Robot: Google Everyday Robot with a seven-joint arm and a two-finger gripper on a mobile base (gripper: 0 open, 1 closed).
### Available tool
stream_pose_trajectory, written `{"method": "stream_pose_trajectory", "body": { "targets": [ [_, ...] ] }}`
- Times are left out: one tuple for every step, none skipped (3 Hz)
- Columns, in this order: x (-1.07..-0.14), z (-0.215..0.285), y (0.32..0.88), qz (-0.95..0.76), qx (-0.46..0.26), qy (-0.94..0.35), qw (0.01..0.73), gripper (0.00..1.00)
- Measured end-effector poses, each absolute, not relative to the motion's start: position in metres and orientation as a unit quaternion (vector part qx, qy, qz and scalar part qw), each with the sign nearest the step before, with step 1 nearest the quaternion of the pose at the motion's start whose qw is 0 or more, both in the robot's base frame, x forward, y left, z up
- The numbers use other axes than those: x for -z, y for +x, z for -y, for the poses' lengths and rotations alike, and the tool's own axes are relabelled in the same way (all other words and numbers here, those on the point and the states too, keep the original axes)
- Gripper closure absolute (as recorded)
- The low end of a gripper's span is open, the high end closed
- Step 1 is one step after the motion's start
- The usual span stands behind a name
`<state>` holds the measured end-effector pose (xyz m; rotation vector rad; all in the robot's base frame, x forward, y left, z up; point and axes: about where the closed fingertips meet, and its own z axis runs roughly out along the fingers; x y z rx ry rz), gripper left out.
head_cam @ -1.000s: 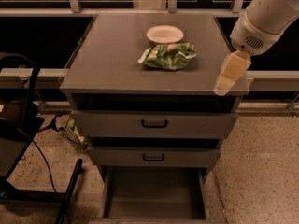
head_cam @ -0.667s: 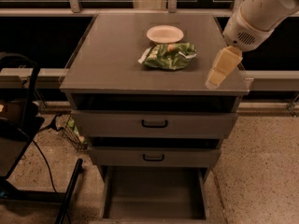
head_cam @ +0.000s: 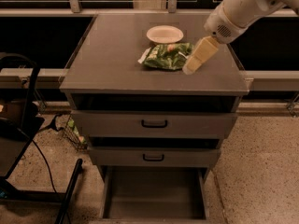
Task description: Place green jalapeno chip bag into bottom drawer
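The green jalapeno chip bag [head_cam: 167,56] lies flat on the grey cabinet top [head_cam: 112,64], just in front of a round white bowl [head_cam: 164,34]. My gripper [head_cam: 192,64] hangs from the white arm at the upper right, its tip just right of the bag's right edge and well above the cabinet top. The bottom drawer [head_cam: 154,194] is pulled out at the foot of the cabinet, with a plain bare floor.
Two grey drawers with black handles, upper [head_cam: 154,123] and lower [head_cam: 153,157], sit slightly pulled out above the bottom drawer. A black stand with cables [head_cam: 28,139] is at the left. A rail [head_cam: 149,12] runs behind the cabinet.
My gripper has moved left across the cabinet top, from near the right edge to right beside the chip bag. The bag and bowl have not moved.
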<state>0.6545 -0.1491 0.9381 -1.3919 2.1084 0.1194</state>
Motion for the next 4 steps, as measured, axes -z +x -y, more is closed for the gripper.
{"method": "stream_pose_trajectory", "body": {
  "targets": [
    [-0.931, 0.129, 0.677, -0.789, -0.061, -0.516, 0.328, 0.00],
    [-0.922, 0.113, 0.694, -0.788, -0.069, -0.507, 0.342, 0.00],
    [-0.912, 0.102, 0.709, -0.790, -0.061, -0.503, 0.346, 0.00],
    [-0.902, 0.095, 0.720, -0.794, -0.043, -0.497, 0.347, 0.00]
  ]
}}
